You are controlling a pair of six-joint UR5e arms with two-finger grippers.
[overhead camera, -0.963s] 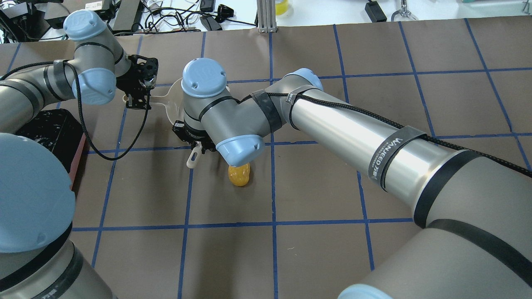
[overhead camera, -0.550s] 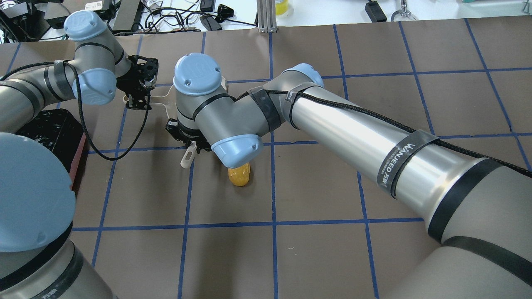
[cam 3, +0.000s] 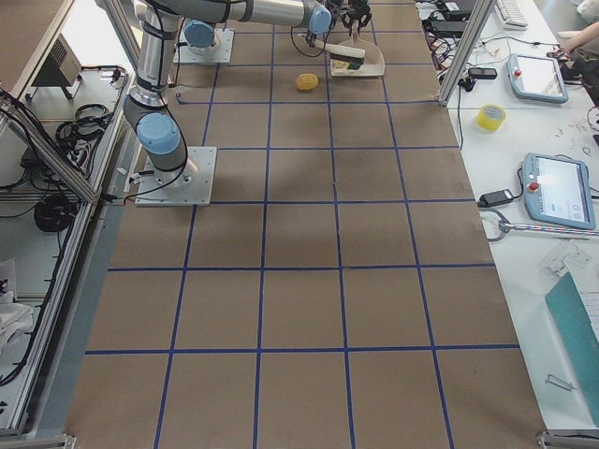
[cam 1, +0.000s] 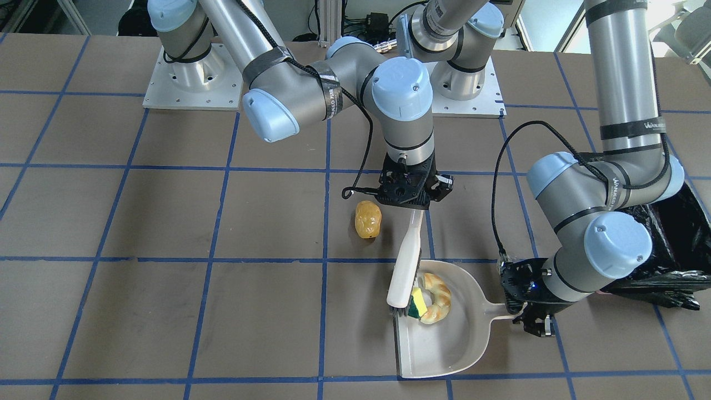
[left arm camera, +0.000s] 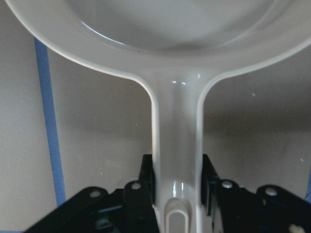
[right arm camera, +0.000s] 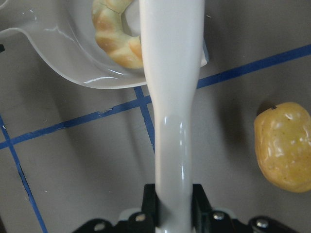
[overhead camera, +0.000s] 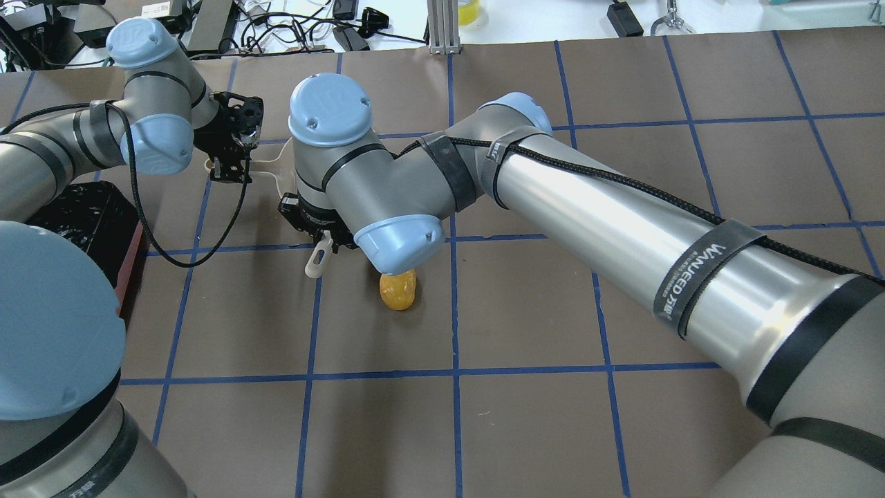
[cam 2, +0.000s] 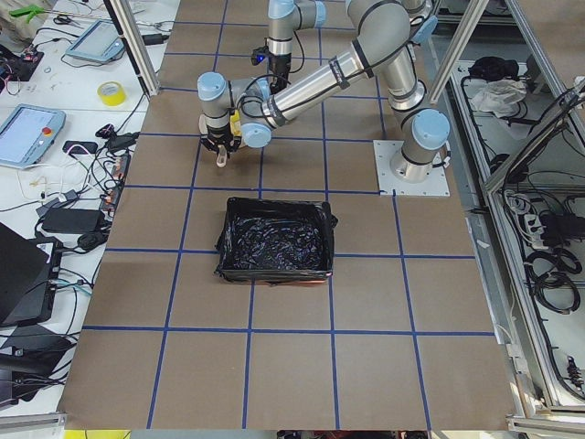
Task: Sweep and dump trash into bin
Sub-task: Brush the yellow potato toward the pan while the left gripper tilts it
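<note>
The light grey dustpan (cam 1: 444,350) lies on the table. My left gripper (cam 1: 527,322) is shut on its handle (left arm camera: 177,145). My right gripper (cam 1: 410,204) is shut on a white brush (cam 1: 405,261), whose bristles rest at the pan's mouth. The yellow sponge wedge (cam 1: 419,304) and the pale cream crescent (cam 1: 439,294) sit inside the pan against the brush head. The golden-brown potato-like lump (cam 1: 367,219) lies on the table outside the pan, beside the brush handle; it also shows in the right wrist view (right arm camera: 284,145). The bin (cam 2: 274,242), lined with a black bag, stands behind my left arm.
The table is brown with blue tape grid lines. The bin's pink side (overhead camera: 131,270) shows at the overhead view's left edge. My right arm (overhead camera: 588,207) stretches across the table's middle. Cables and gear lie beyond the far table edge.
My right gripper has raised the brush a little, and its elbow has shifted. The left arm, the dustpan and the potato-like lump have stayed put.
</note>
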